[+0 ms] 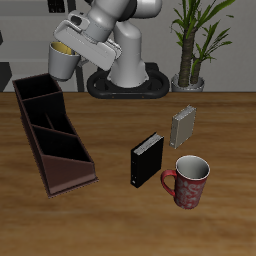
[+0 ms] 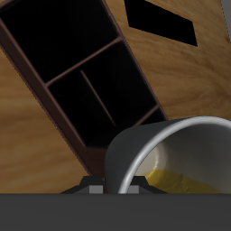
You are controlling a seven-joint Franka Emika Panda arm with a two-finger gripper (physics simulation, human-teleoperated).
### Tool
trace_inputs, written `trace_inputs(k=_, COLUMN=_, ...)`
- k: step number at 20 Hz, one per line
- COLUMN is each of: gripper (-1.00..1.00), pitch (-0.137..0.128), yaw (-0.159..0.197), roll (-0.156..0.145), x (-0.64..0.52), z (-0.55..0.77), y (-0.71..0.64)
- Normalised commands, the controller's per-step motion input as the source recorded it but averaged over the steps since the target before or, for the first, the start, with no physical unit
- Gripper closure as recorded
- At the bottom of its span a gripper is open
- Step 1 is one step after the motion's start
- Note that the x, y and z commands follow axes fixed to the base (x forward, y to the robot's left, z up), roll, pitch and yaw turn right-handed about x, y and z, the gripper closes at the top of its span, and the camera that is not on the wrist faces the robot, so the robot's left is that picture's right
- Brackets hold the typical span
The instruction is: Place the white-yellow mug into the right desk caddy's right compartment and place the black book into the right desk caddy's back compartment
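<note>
Ext view: fingers point(image 1: 66, 48) clamped on white-yellow mug point(image 1: 63, 62), held in air above back end of right desk caddy point(image 1: 52, 134); black book point(image 1: 146, 160) upright on counter point(image 1: 220, 130), untouched. Wrist view: mug point(image 2: 171, 162) over caddy point(image 2: 90, 90), not yet in; both placements left
</note>
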Motion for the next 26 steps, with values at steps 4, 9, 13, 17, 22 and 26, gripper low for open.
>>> trace_inputs(k=4, gripper=1.0, pitch=0.039, yaw=-0.106, roll=0.036, x=-0.11, z=0.17, y=-0.22)
trace_inputs(k=9, gripper=1.0, pitch=0.008, yaw=-0.023, roll=0.018, x=-0.02, z=0.2, y=-0.31)
trace_inputs(k=13, gripper=1.0, pitch=0.0, yaw=0.005, roll=-0.023, x=0.15, z=0.19, y=-0.26)
trace_inputs(k=17, gripper=1.0, pitch=0.046, yaw=-0.078, roll=0.017, x=0.22, z=-0.01, y=-0.23)
trace_inputs(k=22, gripper=1.0, pitch=0.109, yaw=-0.152, roll=0.136, x=0.22, z=-0.1, y=-0.18)
trace_inputs(k=26, gripper=1.0, pitch=0.058, yaw=-0.091, roll=0.064, x=0.12, z=0.13, y=-0.29)
